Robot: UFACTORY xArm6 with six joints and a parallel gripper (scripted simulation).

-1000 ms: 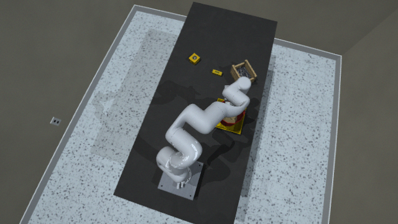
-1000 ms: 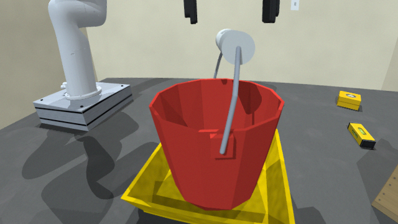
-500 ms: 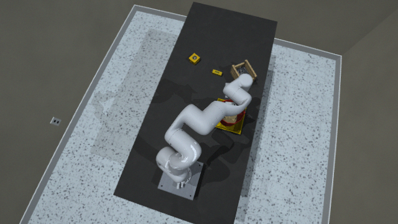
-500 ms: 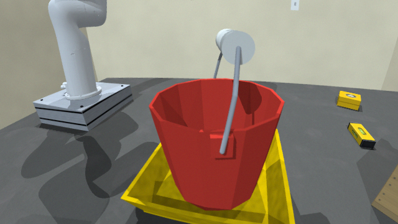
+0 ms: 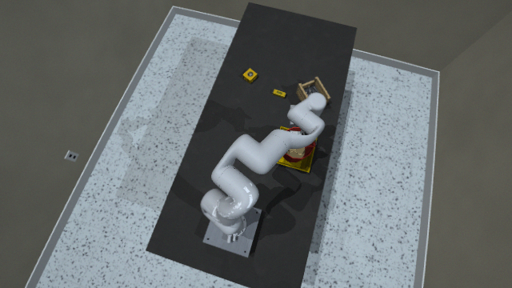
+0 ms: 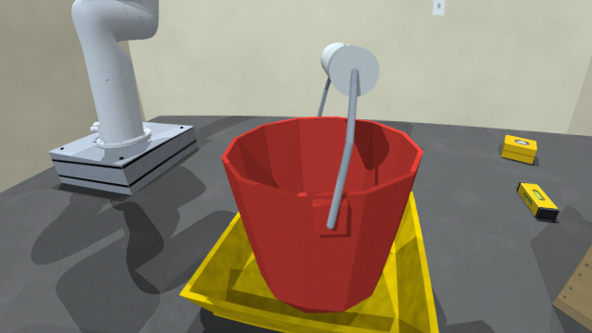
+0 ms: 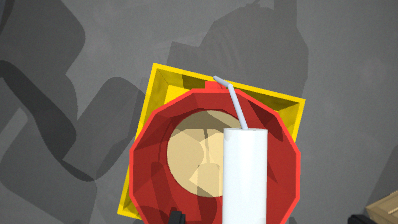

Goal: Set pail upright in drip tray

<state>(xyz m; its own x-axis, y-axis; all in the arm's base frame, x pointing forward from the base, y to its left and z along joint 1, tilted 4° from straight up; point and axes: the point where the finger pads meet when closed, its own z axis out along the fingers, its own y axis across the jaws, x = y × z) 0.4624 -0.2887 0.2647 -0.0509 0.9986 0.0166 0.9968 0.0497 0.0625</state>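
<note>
The red pail point(image 6: 319, 208) stands upright inside the yellow drip tray point(image 6: 407, 277), with its base down on the tray's floor. Its grey wire handle stands up, with a white cylinder grip point(image 6: 350, 69) at the top. In the wrist view I look straight down on the pail point(image 7: 215, 160), the tray point(image 7: 170, 90) and the grip point(image 7: 245, 175). My gripper point(image 7: 266, 219) is open and empty; only its two dark fingertips show at the bottom edge, wide apart on either side of the grip and clear of it. In the overhead view the arm hides most of the pail point(image 5: 298, 154).
Two small yellow blocks point(image 6: 519, 148) point(image 6: 537, 200) lie on the dark table to the right of the tray. A wooden crate point(image 5: 313, 90) stands beyond the tray, and its corner shows at the right edge point(image 6: 575, 287). The arm's base point(image 6: 122, 153) stands at the left.
</note>
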